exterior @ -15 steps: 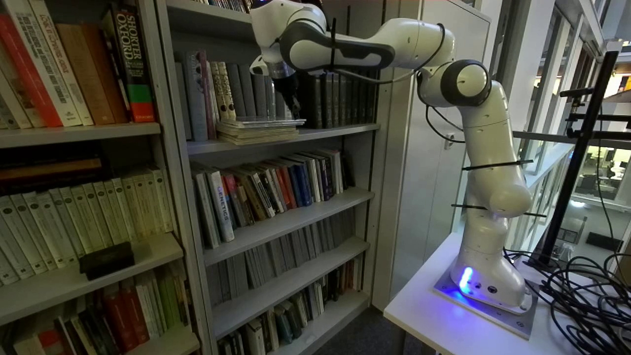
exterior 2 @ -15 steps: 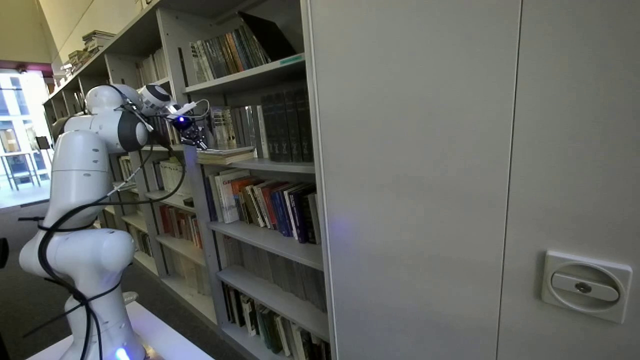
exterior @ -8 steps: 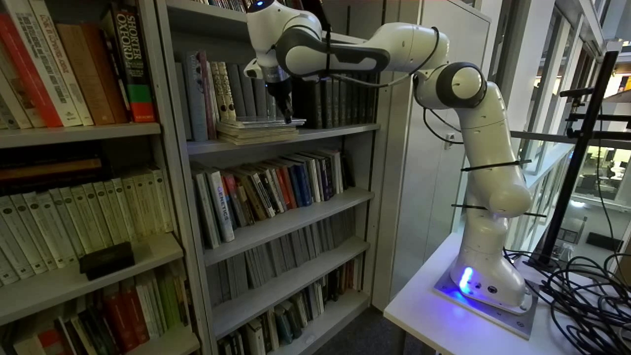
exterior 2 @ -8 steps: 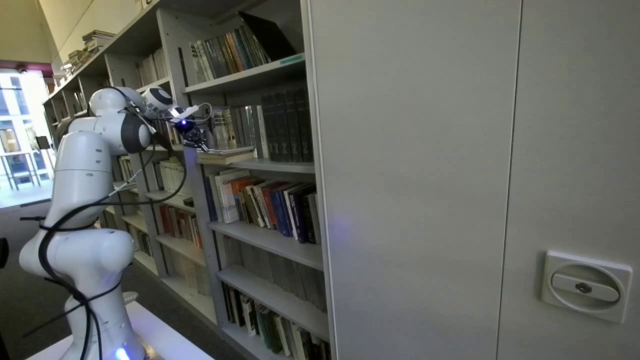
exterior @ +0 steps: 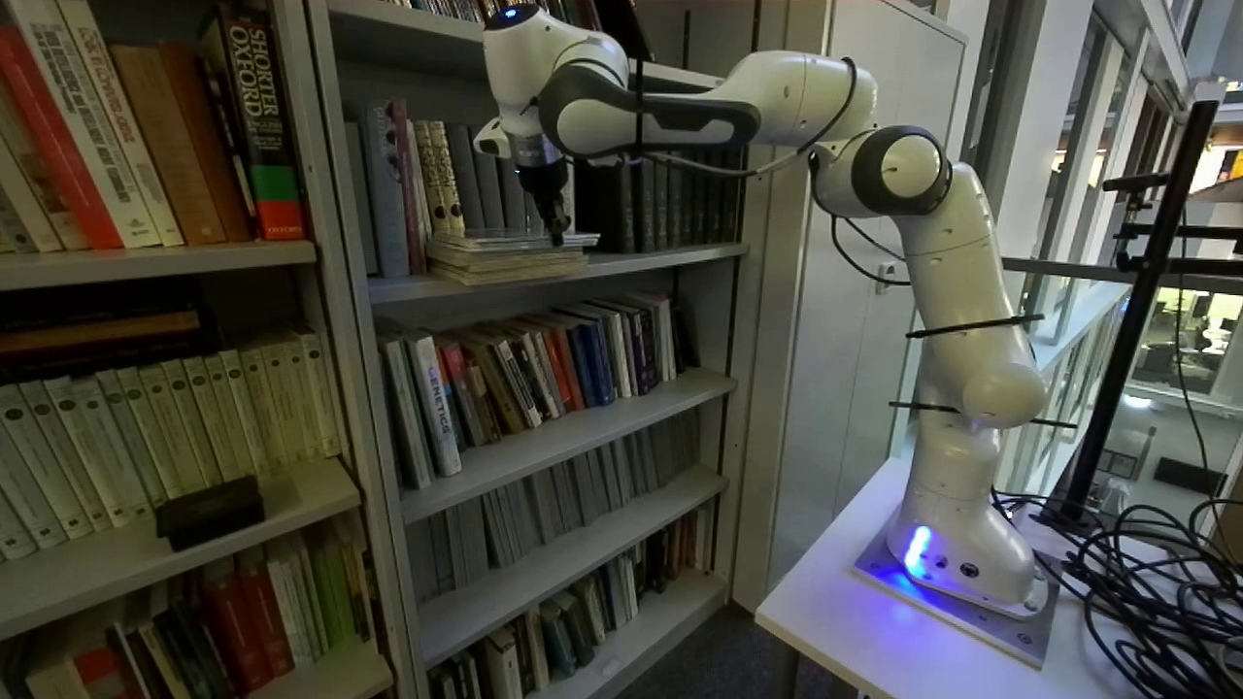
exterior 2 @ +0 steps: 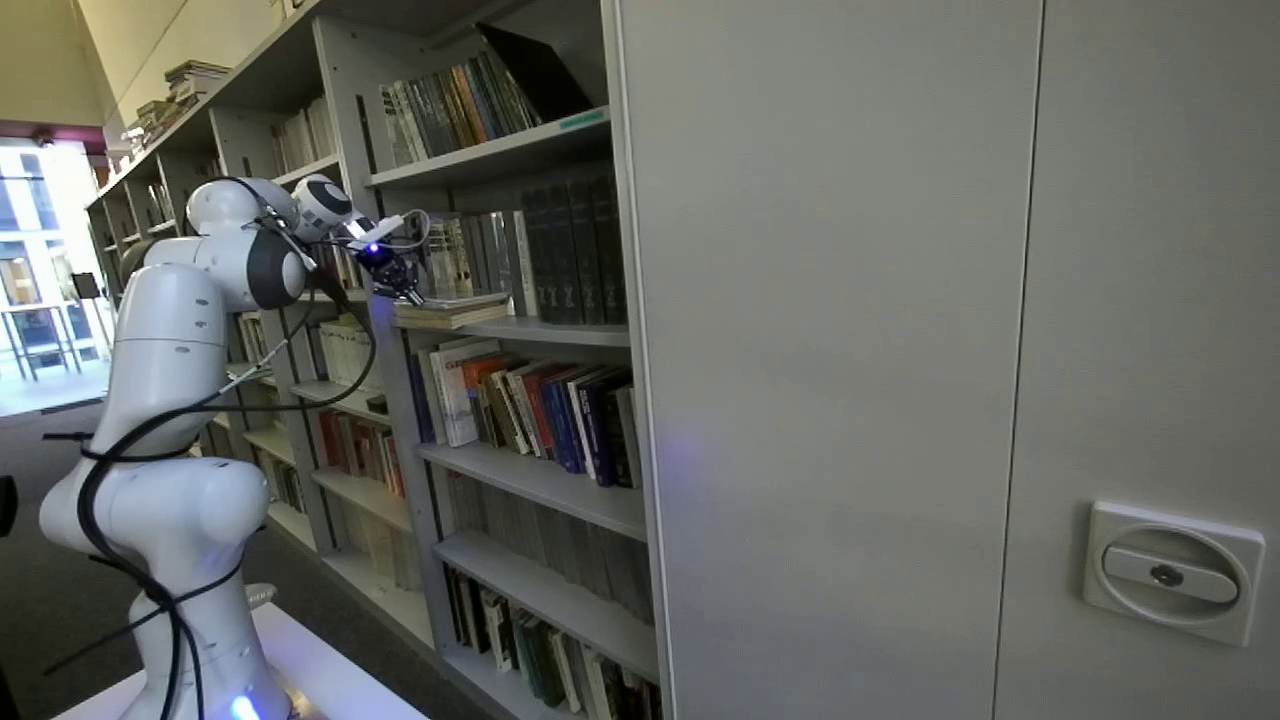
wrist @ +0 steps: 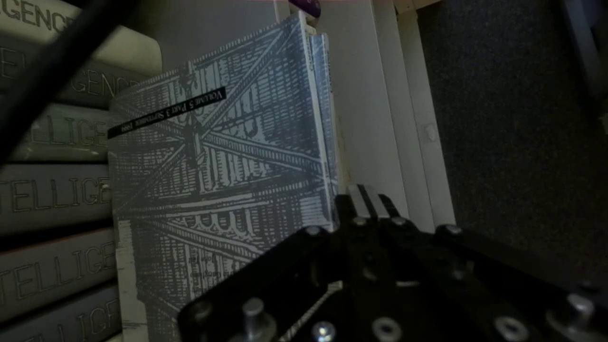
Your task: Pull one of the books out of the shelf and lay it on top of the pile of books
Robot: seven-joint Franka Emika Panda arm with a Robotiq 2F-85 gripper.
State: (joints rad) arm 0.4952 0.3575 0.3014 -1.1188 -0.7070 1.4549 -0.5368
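The shelf (exterior: 621, 416) is a tall grey metal bookcase with several levels of books; it also shows in an exterior view (exterior 2: 540, 482). A pile of thin books with pale page edges (exterior: 500, 264) lies flat on its upper level, also in an exterior view (exterior 2: 450, 315). In the wrist view the top book (wrist: 213, 156) has a grey patterned cover. A plain grey-brown book cannot be made out. My gripper (exterior: 558, 233) is at the pile's front edge, also in an exterior view (exterior 2: 412, 297). Its fingertips (wrist: 365, 202) are together, empty, beside the top book's edge. Contact cannot be told.
Thick dark upright books (exterior: 670, 199) stand right of the pile. Upright books lettered "INTELLIGENCE" (wrist: 52, 194) stand close behind it in the wrist view. The bookcase post (exterior: 335, 320) is left of the pile. A white table (exterior: 825, 602) carries the arm.
My gripper has moved along the pile's front edge, leftward and slightly down in an exterior view, slightly right and down in an exterior view. The pile has not visibly moved.
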